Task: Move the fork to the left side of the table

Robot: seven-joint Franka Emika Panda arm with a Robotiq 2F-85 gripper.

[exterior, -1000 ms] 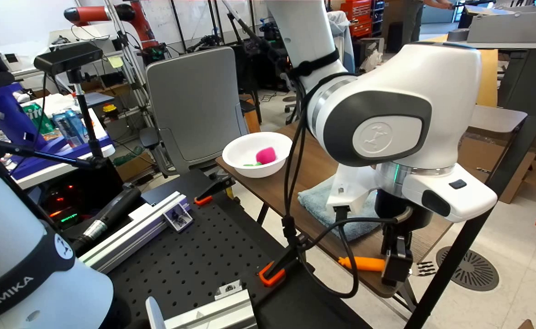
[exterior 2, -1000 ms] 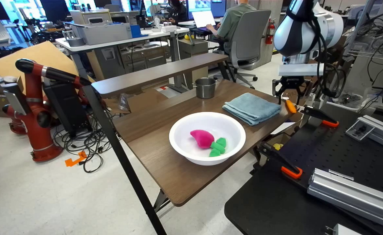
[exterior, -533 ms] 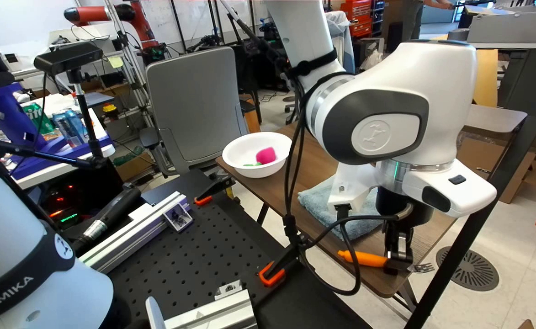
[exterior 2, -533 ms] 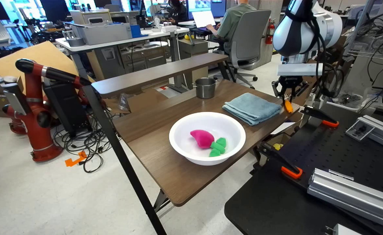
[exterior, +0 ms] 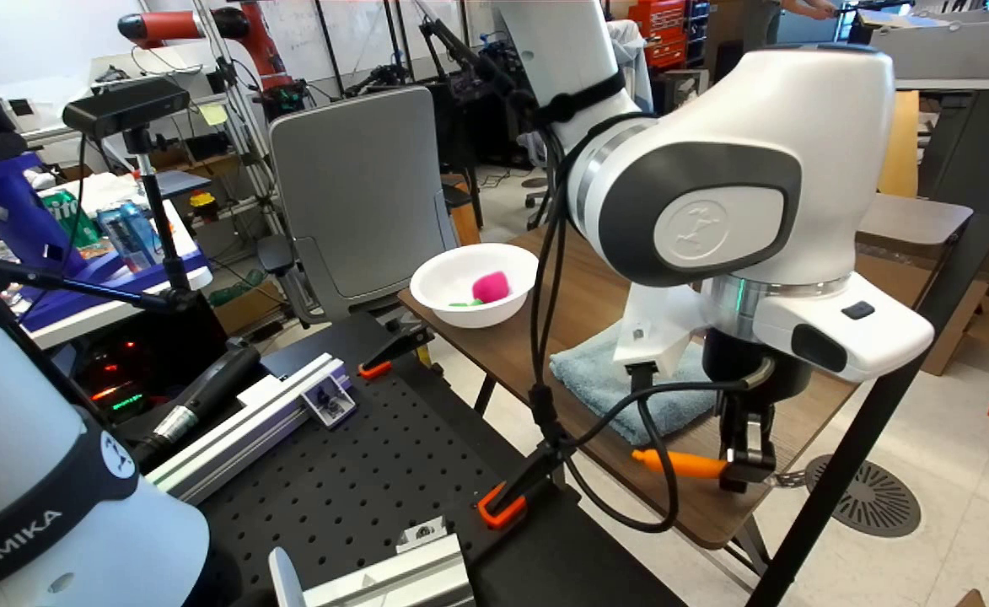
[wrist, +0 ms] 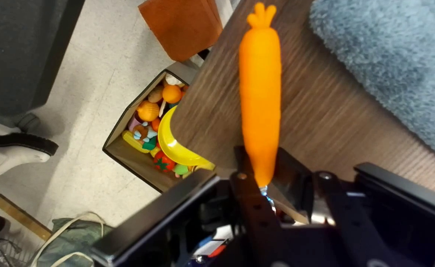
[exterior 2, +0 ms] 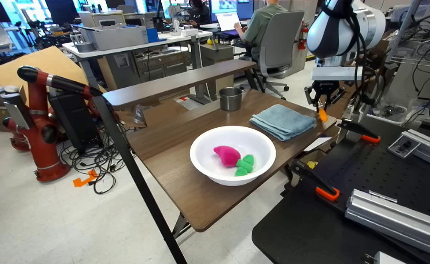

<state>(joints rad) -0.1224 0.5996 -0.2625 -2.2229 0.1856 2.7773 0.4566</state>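
Note:
The fork has an orange carrot-shaped handle and silver tines. Its handle shows in both exterior views point(exterior: 690, 465) point(exterior 2: 323, 115) and in the wrist view point(wrist: 260, 89). My gripper point(exterior: 747, 472) is shut on the fork near where handle meets metal; it also shows in an exterior view point(exterior 2: 322, 106) and in the wrist view point(wrist: 260, 163). The fork appears held slightly above the brown table point(exterior 2: 171, 146), near its corner beside the towel. The tines point away past the table edge and are mostly hidden by the fingers in the wrist view.
A folded blue-grey towel point(exterior 2: 283, 121) lies close to the gripper. A white bowl point(exterior 2: 233, 179) with pink and green toys and a metal pot point(exterior 2: 231, 99) stand on the table. The black perforated board point(exterior: 359, 472) with orange-tipped clamps point(exterior: 502, 506) is alongside. A raised shelf point(exterior 2: 185, 81) spans the far side.
The gripper was open around the fork one second ago, then shut on it. Since then the gripper and fork have risen a little, and the fork has turned slightly.

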